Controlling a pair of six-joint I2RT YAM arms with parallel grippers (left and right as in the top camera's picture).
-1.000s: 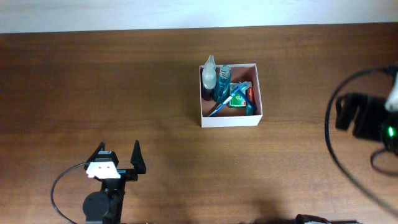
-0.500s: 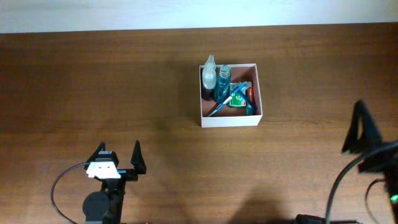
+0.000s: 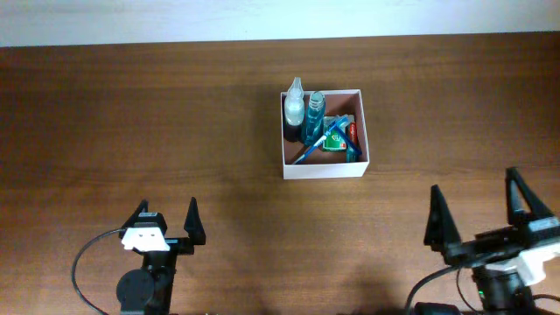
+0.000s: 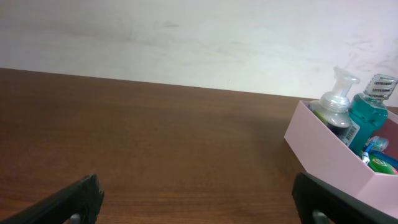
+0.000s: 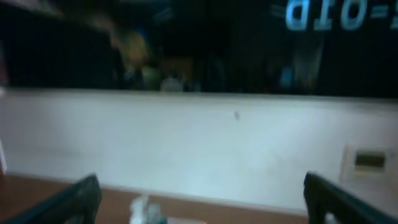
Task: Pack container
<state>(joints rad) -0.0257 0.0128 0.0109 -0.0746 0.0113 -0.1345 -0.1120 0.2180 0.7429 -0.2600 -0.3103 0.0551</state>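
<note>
Overhead view of the brown worktop (image 3: 131,114). The container (image 3: 324,170), a square, shallow, open-topped box with white walls, sits right of centre towards the far edge. It holds a clear pump bottle (image 3: 295,98) and a teal bottle (image 3: 315,108), both standing against its far-left corner, with a green packet (image 3: 335,138) and a blue toothbrush (image 3: 306,151) lying nearer the middle.

The left end effector (image 3: 166,210) is at the near left and the right end effector (image 3: 472,188) at the near right. Both are released, jaws spread wide and empty, and both are well apart from the box. The right wrist view is blurred and shows little.

The walls look thin and card-like, so the box is probably light in itself, fairly stiff, yet liable to flex under a hard pinch. Its load seems to sit towards the far left. The near or right wall, free of contents along its rim, offers the likeliest hold. Tilting could topple the upright bottles.
</note>
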